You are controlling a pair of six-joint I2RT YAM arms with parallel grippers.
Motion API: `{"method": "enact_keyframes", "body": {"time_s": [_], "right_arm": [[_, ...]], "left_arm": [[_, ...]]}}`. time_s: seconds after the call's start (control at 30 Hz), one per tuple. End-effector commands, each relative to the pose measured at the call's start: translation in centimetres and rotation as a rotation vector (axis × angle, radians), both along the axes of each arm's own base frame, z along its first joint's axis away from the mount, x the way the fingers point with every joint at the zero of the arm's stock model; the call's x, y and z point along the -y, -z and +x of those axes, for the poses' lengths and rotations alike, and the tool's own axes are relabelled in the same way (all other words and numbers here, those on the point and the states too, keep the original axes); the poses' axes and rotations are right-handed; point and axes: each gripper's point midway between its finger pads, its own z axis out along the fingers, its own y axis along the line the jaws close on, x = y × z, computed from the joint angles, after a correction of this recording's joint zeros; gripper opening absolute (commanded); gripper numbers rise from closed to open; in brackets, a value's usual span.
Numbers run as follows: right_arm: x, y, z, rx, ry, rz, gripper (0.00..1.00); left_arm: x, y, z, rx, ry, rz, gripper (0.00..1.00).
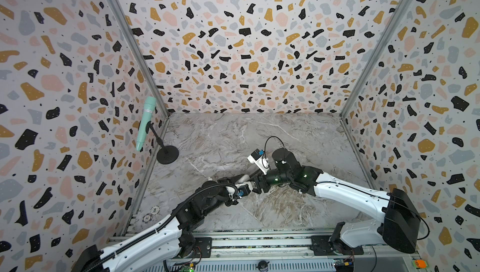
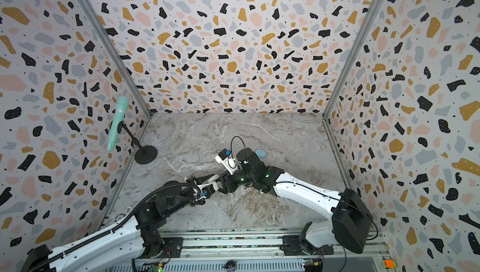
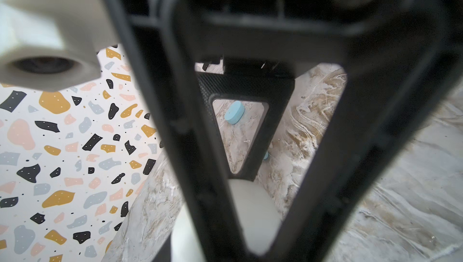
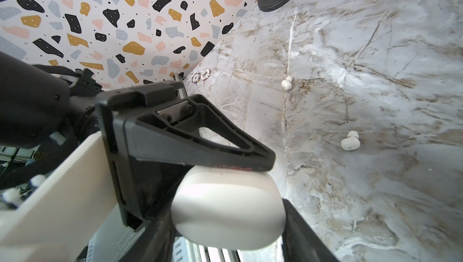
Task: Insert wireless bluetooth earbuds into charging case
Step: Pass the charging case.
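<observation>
A marble table (image 1: 285,138) is shown inside a booth with speckled walls, and two robot arms meet near its middle. A white charging case (image 4: 228,208), pill-shaped and glossy, is held between them. The right gripper (image 1: 255,182) is clamped on the case, with a jaw on either side of its rounded body. The left gripper (image 1: 232,179) is closed on the same case from the opposite end. One of its black fingers (image 4: 200,158) is pressed flat against the case's upper face. The lid appears to be shut.

One white earbud (image 4: 350,142) is seen lying loose on the marble, and another white earbud (image 4: 286,83) lies farther off. They are well apart from each other and from the held case. A light blue case (image 2: 260,153) rests on the table beyond the right arm. No blue bud can be made out with certainty. A mint microphone (image 1: 146,122) on a stand and two poker chips (image 4: 201,76) are placed at the table's edge.

The case is judged to be light, rigid and slippery, so it is best pinched across its flat faces rather than its curved ends. The buds are judged to be featherlight and apt to roll or squirt out of a pinch. Each is best taken across its hard round body, not its softer tip.
</observation>
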Motion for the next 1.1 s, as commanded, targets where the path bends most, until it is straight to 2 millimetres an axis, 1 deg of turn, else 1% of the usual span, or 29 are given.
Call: {"method": "enact_keyframes", "body": {"time_s": [0.0, 0.03, 0.1, 0.2, 0.33, 0.4, 0.43, 0.5, 0.57, 0.6, 0.63, 0.67, 0.7, 0.73, 0.8, 0.93, 1.0, 1.07], "right_arm": [[-0.4, -0.3, -0.6, 0.006, -0.023, 0.019, 0.00], [-0.5, -0.4, -0.6, 0.006, -0.023, 0.020, 0.00], [-0.4, -0.4, -0.5, 0.004, -0.020, 0.018, 0.11], [-0.4, -0.6, -0.6, 0.005, -0.021, 0.019, 0.26], [-0.3, -0.9, -0.4, 0.014, -0.011, 0.015, 0.43], [-0.2, -1.3, -0.3, 0.020, -0.009, 0.019, 0.54], [-0.2, -1.4, -0.4, 0.021, -0.008, 0.020, 0.57], [-0.1, -1.6, -0.4, 0.023, -0.005, 0.022, 0.68], [0.1, -1.9, -0.2, 0.030, 0.006, 0.021, 0.82], [0.2, -2.1, -0.2, 0.036, 0.010, 0.022, 0.85], [0.4, -2.3, 0.0, 0.036, 0.017, 0.024, 0.90], [0.6, -2.6, 0.1, 0.036, 0.021, 0.032, 0.94], [0.7, -2.8, 0.1, 0.036, 0.025, 0.037, 1.00], [1.0, -3.2, 0.2, 0.041, 0.031, 0.043, 0.99], [1.8, -4.1, 1.0, 0.060, 0.063, 0.048, 0.99], [4.6, -7.4, 1.9, 0.122, 0.117, 0.134, 0.99], [5.8, -8.9, 1.8, 0.165, 0.139, 0.187, 0.99], [6.6, -10.1, 1.0, 0.223, 0.134, 0.242, 0.99]], "left_arm": [[0.9, -1.6, -0.3, 0.012, 0.036, -0.053, 0.25], [1.0, -1.7, -0.2, 0.012, 0.034, -0.052, 0.22], [1.1, -2.6, 0.0, 0.037, 0.030, -0.077, 0.15], [1.1, -2.8, 0.1, 0.045, 0.028, -0.075, 0.00], [1.0, -2.8, 0.1, 0.047, 0.025, -0.069, 0.00], [0.9, -2.8, 0.2, 0.050, 0.019, -0.070, 0.00], [0.9, -2.9, 0.3, 0.049, 0.014, -0.072, 0.00], [0.7, -3.2, 0.4, 0.048, -0.001, -0.081, 0.00], [0.5, -3.5, 0.7, 0.036, -0.029, -0.103, 0.00], [0.4, -3.6, 1.0, 0.022, -0.048, -0.114, 0.00], [0.3, -3.6, 1.1, 0.009, -0.058, -0.119, 0.00], [0.5, -3.7, 1.0, 0.001, -0.053, -0.125, 0.00], [0.6, -3.8, 0.9, -0.006, -0.045, -0.133, 0.00], [0.7, -3.1, 0.7, -0.037, -0.036, -0.118, 0.00], [0.8, -3.0, 0.5, -0.080, -0.033, -0.128, 0.00], [1.0, -2.3, -0.7, -0.181, 0.000, -0.136, 0.00], [1.1, -2.3, -1.4, -0.241, 0.017, -0.186, 0.00], [1.4, -2.7, -2.1, -0.287, 0.049, -0.223, 0.00]]}}
